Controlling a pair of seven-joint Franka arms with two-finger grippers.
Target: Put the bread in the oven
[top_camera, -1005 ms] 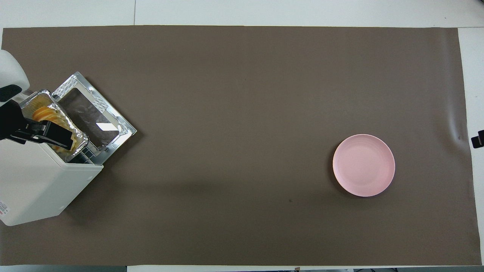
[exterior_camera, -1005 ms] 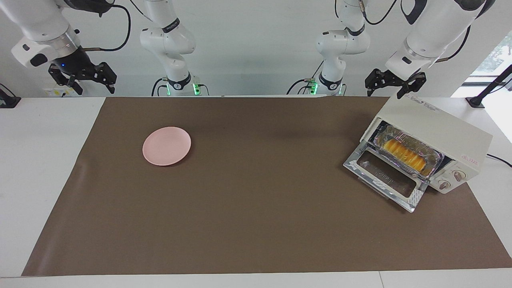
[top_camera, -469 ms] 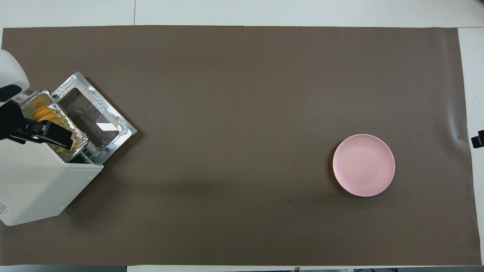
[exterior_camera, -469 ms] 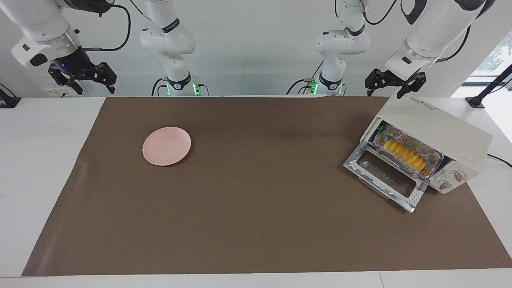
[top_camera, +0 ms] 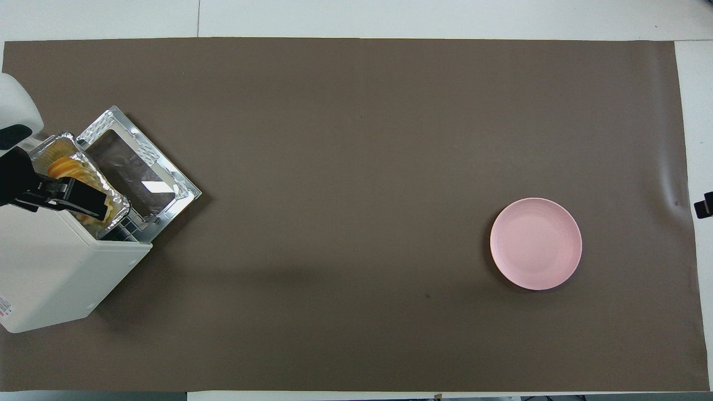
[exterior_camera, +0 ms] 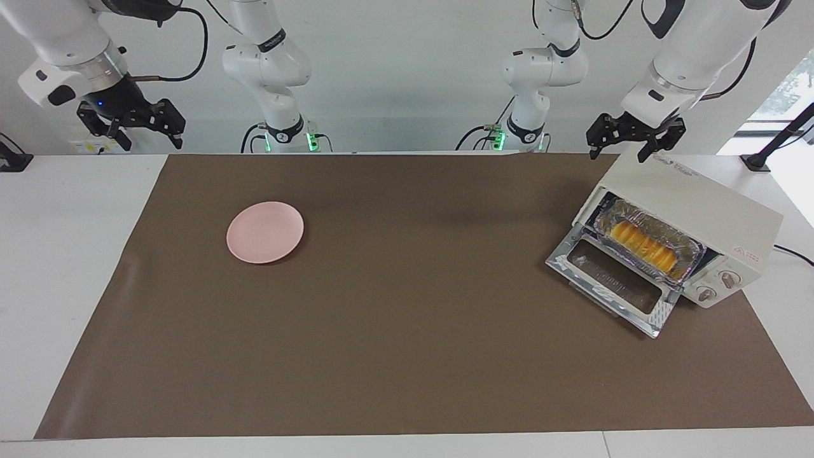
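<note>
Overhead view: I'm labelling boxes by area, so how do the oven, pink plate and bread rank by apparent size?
1. The oven, partly cut off at the frame's edge, yet largest.
2. The pink plate.
3. The bread in its foil tray, partly covered by the left gripper, so undersized.

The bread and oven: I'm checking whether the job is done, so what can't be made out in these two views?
- Overhead view: the left tool covers part of the bread and foil tray.
- Overhead view: the frame edge cuts off the oven.
- Facing view: the oven's roof hides how deep the tray sits.
- Overhead view: only the right tool's tip shows.
</note>
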